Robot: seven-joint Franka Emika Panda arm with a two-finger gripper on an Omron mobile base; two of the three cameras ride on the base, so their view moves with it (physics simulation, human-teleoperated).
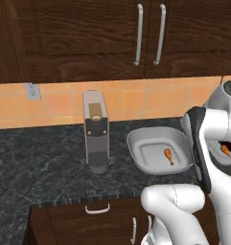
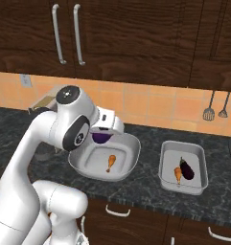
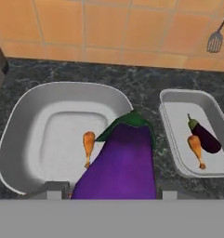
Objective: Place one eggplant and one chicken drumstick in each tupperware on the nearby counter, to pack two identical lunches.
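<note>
My gripper (image 3: pixel 112 189) is shut on a glossy purple eggplant (image 3: pixel 122 162) with a green cap, hanging above the wide grey tub (image 3: pixel 20 121). One orange-brown chicken drumstick (image 3: pixel 88 146) lies on the tub's floor. In the right base view the gripper (image 2: pixel 101 139) holds that eggplant (image 2: pixel 101 138) over the tub's (image 2: pixel 131 153) back part, above the drumstick (image 2: pixel 110 162). To the right, the smaller shallow tray (image 2: pixel 165 167) holds a second eggplant (image 2: pixel 187 169) and a drumstick (image 2: pixel 178 175) side by side. Both containers rest on the dark speckled counter (image 1: pixel 40 162).
A silver coffee machine (image 1: pixel 96 131) stands on the counter left of the tub (image 1: pixel 136 143). Spatulas (image 2: pixel 209 112) hang on the orange tiled wall at the right. Dark wooden cabinets with silver handles (image 1: pixel 138 34) hang overhead, and drawers (image 1: pixel 98 209) run below the counter edge.
</note>
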